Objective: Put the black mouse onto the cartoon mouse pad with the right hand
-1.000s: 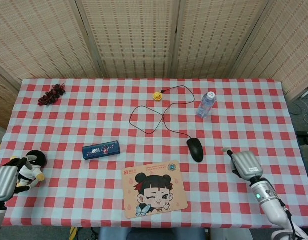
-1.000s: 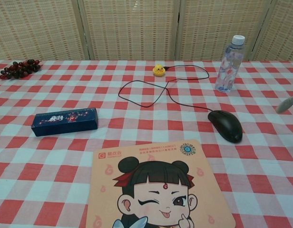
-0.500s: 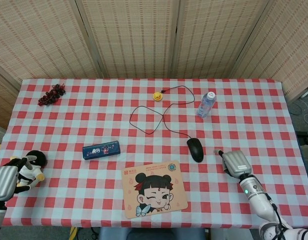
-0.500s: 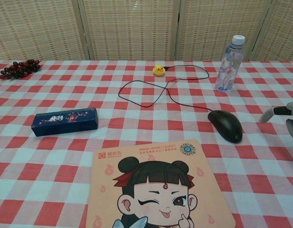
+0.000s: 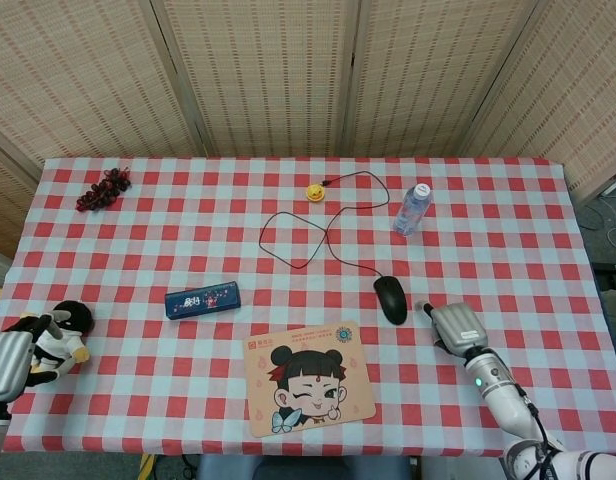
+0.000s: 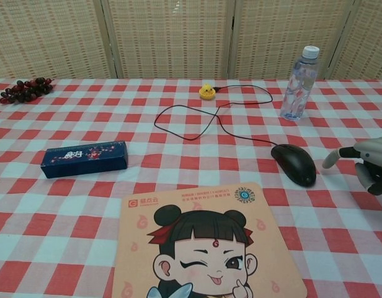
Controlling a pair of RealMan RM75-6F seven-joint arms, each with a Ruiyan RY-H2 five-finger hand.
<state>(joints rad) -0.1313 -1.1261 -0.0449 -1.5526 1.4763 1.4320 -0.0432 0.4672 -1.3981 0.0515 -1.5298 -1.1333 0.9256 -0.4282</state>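
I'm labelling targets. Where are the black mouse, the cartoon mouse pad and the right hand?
black mouse (image 6: 294, 164), chest view, middle of its back.
cartoon mouse pad (image 5: 306, 388), head view, on the printed face.
right hand (image 5: 456, 326), head view, back of the hand.

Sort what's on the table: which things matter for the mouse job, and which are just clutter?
Job: black mouse, cartoon mouse pad, right hand.
Clutter: water bottle, blue box, yellow duck, dark berries, plush toy.
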